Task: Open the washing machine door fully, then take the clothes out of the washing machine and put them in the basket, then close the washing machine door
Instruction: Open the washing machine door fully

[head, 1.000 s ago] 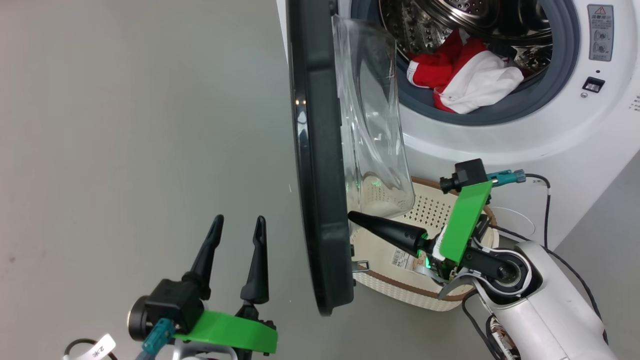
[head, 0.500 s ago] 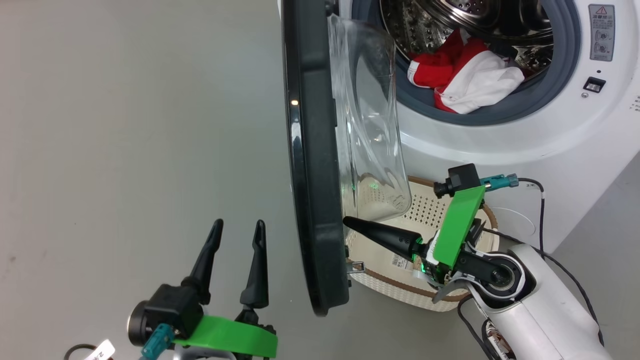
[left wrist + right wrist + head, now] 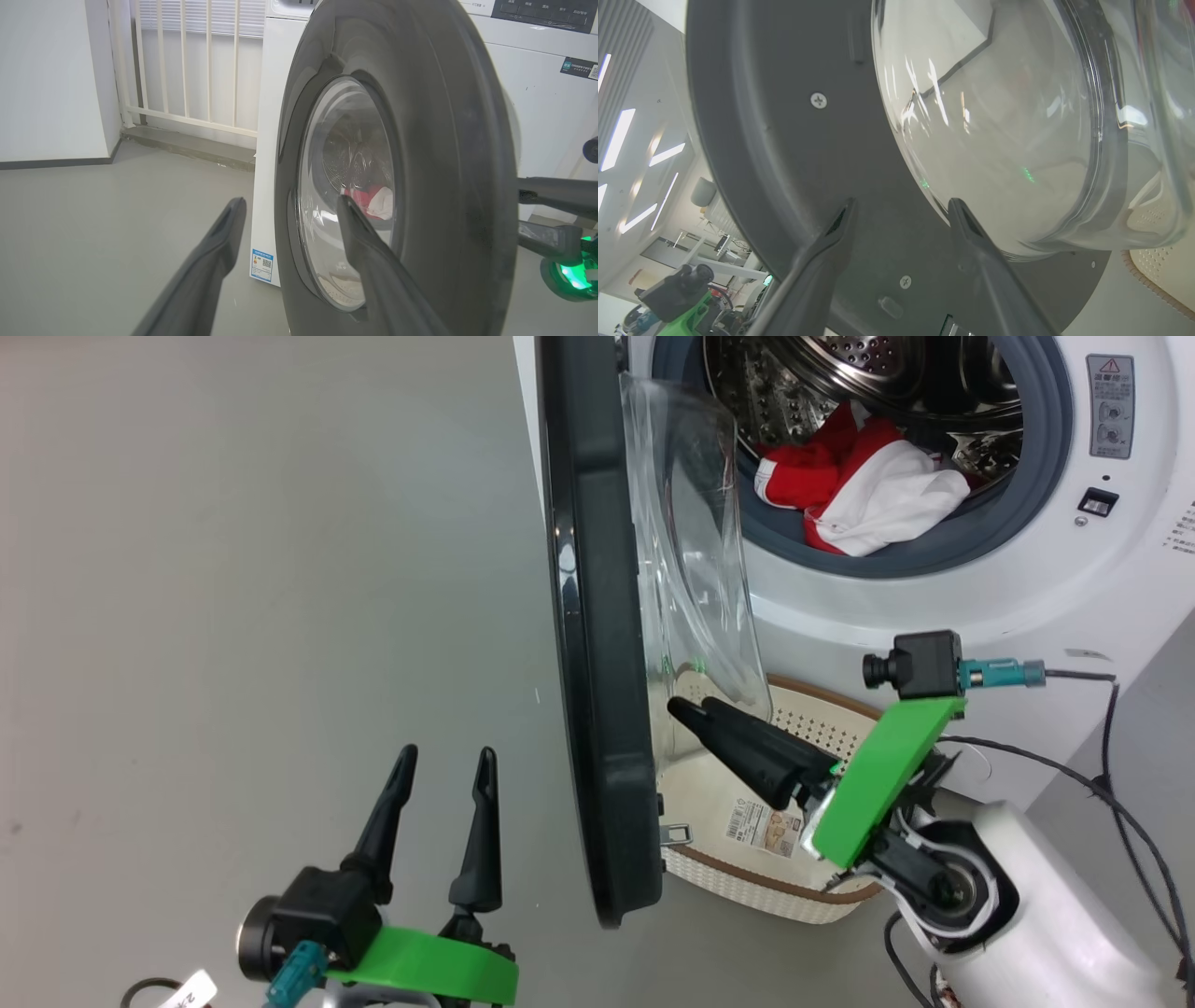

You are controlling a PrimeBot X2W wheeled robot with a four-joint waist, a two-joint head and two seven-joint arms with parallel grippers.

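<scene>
The washing machine door (image 3: 597,616) stands edge-on, swung out about square to the washing machine (image 3: 934,607), its glass bowl (image 3: 695,569) facing the drum. Red and white clothes (image 3: 859,495) lie at the drum's mouth. The basket (image 3: 747,887) sits on the floor below the opening, behind the door. My right gripper (image 3: 691,707) is open over the basket, tips close to the door's inner face (image 3: 775,116) and glass (image 3: 994,116), holding nothing; in the right wrist view its gripper (image 3: 901,205) shows both fingers apart. My left gripper (image 3: 446,753) is open and empty on the door's outer side (image 3: 444,140).
Grey floor (image 3: 233,616) spreads left of the door. A white railing (image 3: 187,70) and wall stand beyond the machine's side. A blue sticker (image 3: 261,264) marks the machine's lower front. A black cable (image 3: 1120,803) loops from my right wrist.
My right gripper has gone from shut to open and has lifted a little beside the door's inner face. The left gripper has stayed put. The head view shifted slightly.
</scene>
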